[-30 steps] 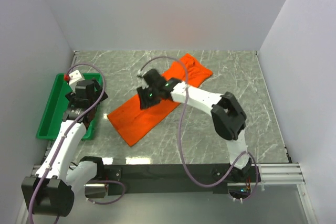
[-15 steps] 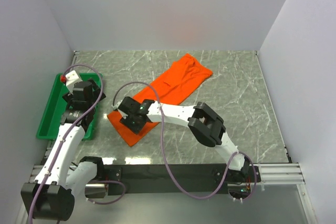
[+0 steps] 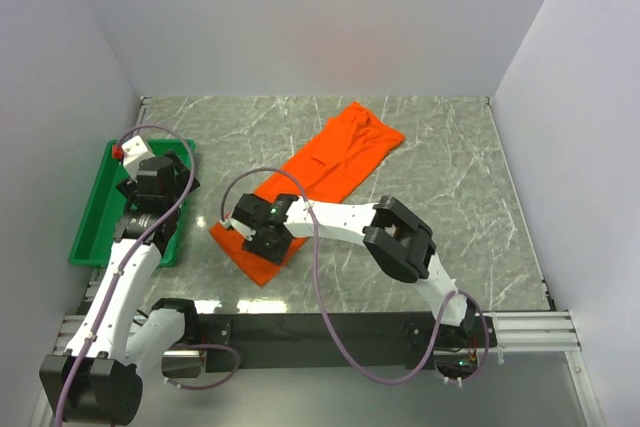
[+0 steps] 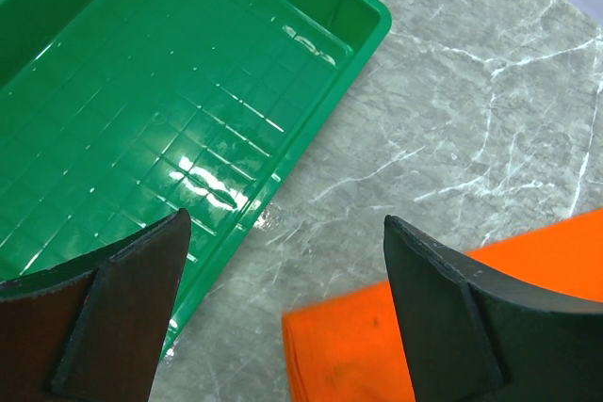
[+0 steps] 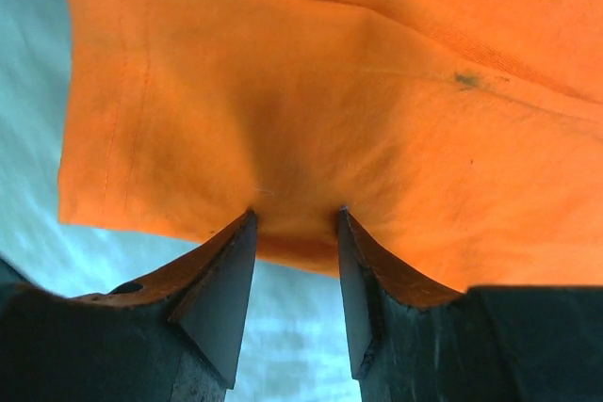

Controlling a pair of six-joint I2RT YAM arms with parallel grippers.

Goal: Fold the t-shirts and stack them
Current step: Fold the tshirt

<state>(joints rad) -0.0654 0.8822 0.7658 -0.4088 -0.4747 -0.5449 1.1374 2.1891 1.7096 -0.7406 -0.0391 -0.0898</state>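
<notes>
Top view
- Table (image 3: 450, 177): flat grey stone look with thin white veins.
- T-shirt (image 3: 340, 157): soft, bright orange cloth with no print, folded into a long strip. It lies slanted across the middle of the table, from the near left to the far right. The far end has some wrinkles.
- Right gripper (image 3: 260, 242): black, sitting on the near-left end of the t-shirt and hiding part of it.
- Left gripper (image 3: 155, 197): black, hanging over the right side of the tray, apart from the t-shirt.
- Tray (image 3: 92, 222): green plastic, a long box shape, lying at the left edge of the table.
- Cables (image 3: 315, 277): thin and purple, looping over both white arms.
- Walls (image 3: 300, 17): plain white on three sides.

Left wrist view
- Left gripper (image 4: 287, 221): two dark fingers spread wide, with nothing between them.
- Tray (image 4: 372, 21): shiny, with a grid of small squares on the floor and a rounded corner.
- T-shirt (image 4: 377, 345): one orange corner shows low on the right, flat on the stone, just beside the tray but not touching it.

Right wrist view
- Right gripper (image 5: 296, 217): two dark, wedge-shaped fingers, partly spread, standing at the near edge of the t-shirt. Cloth shows in the gap and does not look squeezed.
- T-shirt (image 5: 311, 91): fills most of the view. A stitched hem runs down the left side, soft creases run across it, and there is one small dark spot.
- Table (image 5: 38, 233): pale and blurry at the left.
</notes>
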